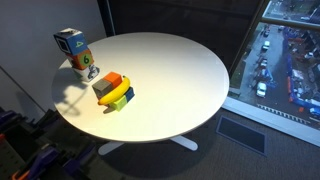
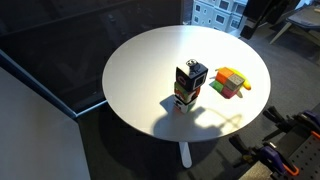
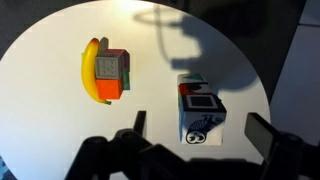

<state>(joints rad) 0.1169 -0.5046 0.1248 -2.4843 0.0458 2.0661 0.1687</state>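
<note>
**Block stack stands near the rim of the bench (image 1: 170, 65), tool (image 3: 198, 118) released over it**

We see a stack of three printed blocks, blue, orange and white, standing on the round white bench close to its rim in both exterior views. Near it, though not touching, lies a yellow banana (image 3: 90, 75). A block (image 3: 112, 72) with orange, green and grey faces is pressed against the banana's inner curve. We find the tool in the wrist view: its two fingers (image 3: 135, 125) stand wide apart, released and holding nothing. The stack shows between them, clear of both. A dark shadow (image 3: 170, 35) of the arm falls across the bench beside the stack. Beyond the bench in an exterior view, a window (image 1: 290, 60) looks down on a street
</note>
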